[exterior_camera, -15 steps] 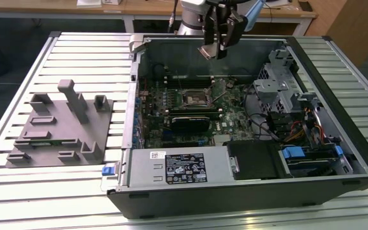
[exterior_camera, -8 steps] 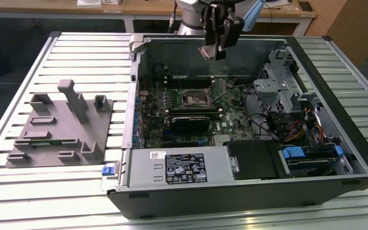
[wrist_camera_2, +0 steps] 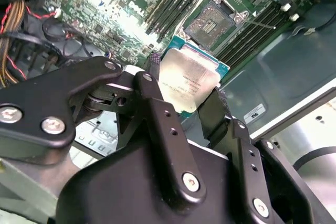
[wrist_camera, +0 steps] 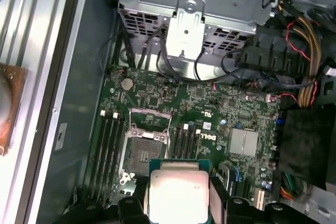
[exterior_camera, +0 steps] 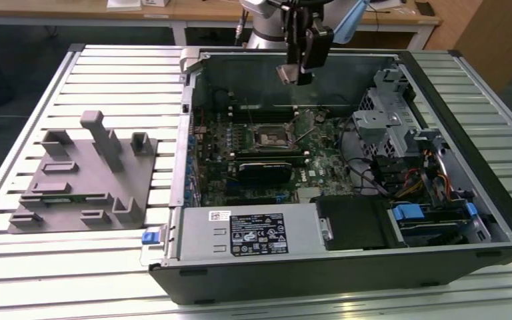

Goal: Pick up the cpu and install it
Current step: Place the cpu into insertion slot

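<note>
Over open case (exterior_camera: 327, 277), pincer (wrist_camera_2: 185, 85) clamps cpu (wrist_camera_2: 191, 74), its sides hidden.

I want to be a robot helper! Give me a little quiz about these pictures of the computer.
1. True or false: the jaws are shut on the cpu.
2. The socket on the motherboard is: A) empty, B) holding a chip, C) covered by a fan.
3. What colour is the tray beside the computer case?
Key: 1 true; 2 A; 3 grey.
</note>
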